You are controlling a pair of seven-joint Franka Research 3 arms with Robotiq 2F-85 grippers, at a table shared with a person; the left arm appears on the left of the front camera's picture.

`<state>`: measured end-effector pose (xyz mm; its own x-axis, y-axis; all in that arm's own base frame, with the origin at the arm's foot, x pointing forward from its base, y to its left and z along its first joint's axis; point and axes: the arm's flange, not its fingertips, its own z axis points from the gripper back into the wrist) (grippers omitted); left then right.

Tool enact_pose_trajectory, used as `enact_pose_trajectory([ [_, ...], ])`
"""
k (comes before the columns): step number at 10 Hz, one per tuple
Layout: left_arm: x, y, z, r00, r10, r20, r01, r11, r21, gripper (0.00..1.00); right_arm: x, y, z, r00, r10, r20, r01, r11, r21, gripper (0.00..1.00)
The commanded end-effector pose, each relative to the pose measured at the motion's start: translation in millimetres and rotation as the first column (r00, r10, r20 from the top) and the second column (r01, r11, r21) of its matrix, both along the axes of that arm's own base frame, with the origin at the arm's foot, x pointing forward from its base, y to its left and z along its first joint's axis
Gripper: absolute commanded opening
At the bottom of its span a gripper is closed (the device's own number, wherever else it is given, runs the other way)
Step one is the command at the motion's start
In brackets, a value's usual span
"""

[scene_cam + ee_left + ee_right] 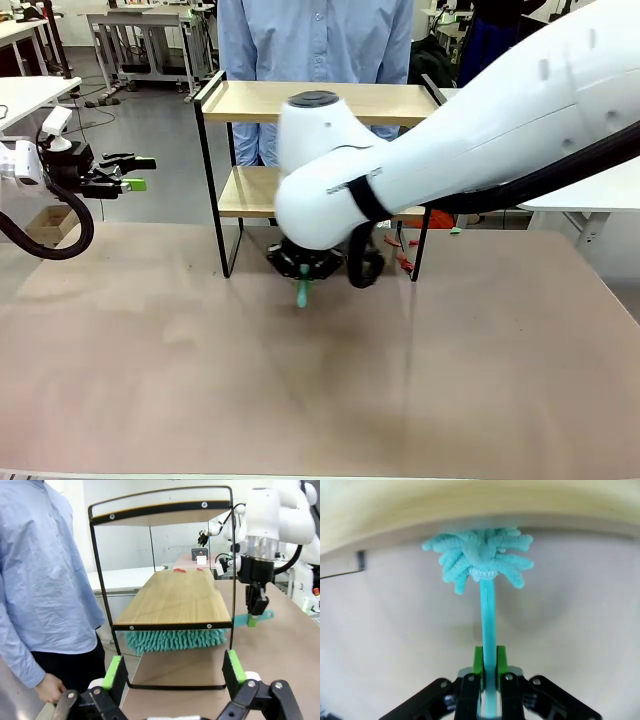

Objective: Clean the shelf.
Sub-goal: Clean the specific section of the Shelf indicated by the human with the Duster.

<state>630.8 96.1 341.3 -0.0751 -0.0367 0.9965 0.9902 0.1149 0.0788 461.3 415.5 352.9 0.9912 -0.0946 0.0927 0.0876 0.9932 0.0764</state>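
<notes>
- The shelf [260, 100] stands on the table [150, 380], straight ahead of the left gripper [175, 667] and just past the right gripper's [489, 660] fingertips.
- Its top board [160, 511] carries nothing that we can see.
- The lower board [175, 597] is bare along most of its length. A few small red bits [180, 570] show at the end farthest from the left gripper, and we cannot tell whether they lie on the board or beyond it.
- Under the lower board, between it and the table, lies the fluffy teal head of a duster [175, 639]. Its fringes reach up to the board's underside.
- The shelf has two light wooden boards in a thin black frame with raised side rails, and it stands upright.
- The right gripper is clamped on the duster's thin teal handle [489, 615], its green pads pressed to either side. The head fans out beyond its fingertips, under the board's edge.
- The left gripper hangs clear of the shelf, its jaws wide apart and holding nothing.
- A person [45, 580] in a light blue shirt stands at the shelf's far side from the right gripper, one hand [50, 687] low beside the left gripper.
</notes>
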Motion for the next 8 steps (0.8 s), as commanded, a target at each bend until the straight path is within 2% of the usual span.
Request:
enact_pose_trajectory([
  [1, 0, -1, 4, 1.0, 0.0, 0.004, 0.0, 1.0, 0.006, 1.0, -13, -51, 0, 0.999, -0.029, -0.037, 0.032, 0.997, 0.067, 0.13],
  [4, 0, -1, 4, 1.0, 0.0, 0.004, 0.0, 1.0, 0.006, 1.0, -17, -112, 2, 0.997, -0.058, -0.052, 0.061, 0.996, 0.067, 0.13],
  [6, 0, -1, 4, 1.0, 0.0, 0.004, 0.0, 1.0, 0.006, 1.0, -14, -149, -4, 0.99, -0.111, -0.089, 0.116, 0.992, 0.052, 0.13],
  [8, 0, -1, 4, 1.0, 0.0, 0.004, 0.0, 1.0, 0.006, 1.0, -25, -170, 0, 0.982, -0.179, -0.059, 0.177, 0.984, -0.029, 0.13],
])
